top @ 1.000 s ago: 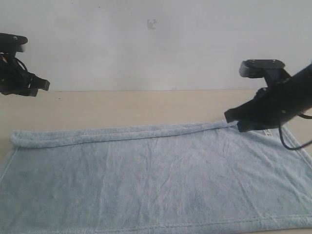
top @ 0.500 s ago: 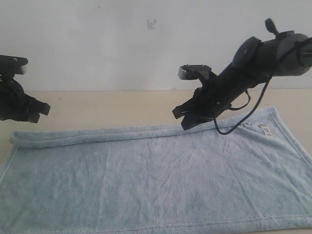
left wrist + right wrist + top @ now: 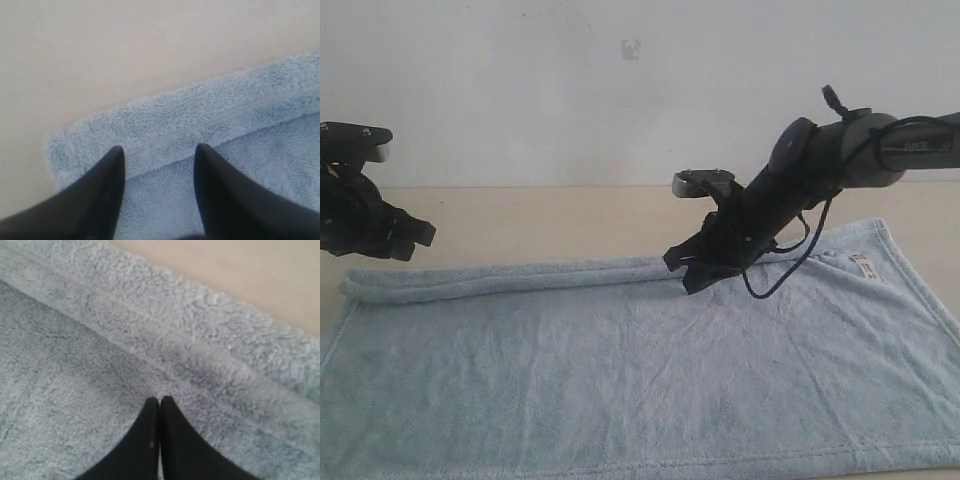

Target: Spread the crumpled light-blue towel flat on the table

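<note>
1. The table [image 3: 570, 215] is a pale beige surface running the whole width of the exterior view, bare from 9 to 3 o'clock behind the cloth.
2. The towel [image 3: 640, 380], light blue and plush, lies on the table and fills the lower half of the view from 8 through 6 to 4 o'clock, mostly flat.
3. The folded strip [image 3: 500, 277] along the towel's far edge lies doubled over from 9 o'clock to near the centre.
4. The right arm [image 3: 820, 160] reaches in from 2 o'clock towards the centre.
5. The left gripper [image 3: 420, 235] [image 3: 157, 148] hangs at 9 o'clock over the fold's end, fingers wide apart with nothing between them.
6. The right gripper [image 3: 685, 272] [image 3: 160, 399] points down just beside the fold near the centre, fingertips pressed together, pinching no visible cloth.
7. The label [image 3: 865, 265], small and white, sits near the towel's far corner at 3 o'clock.
</note>
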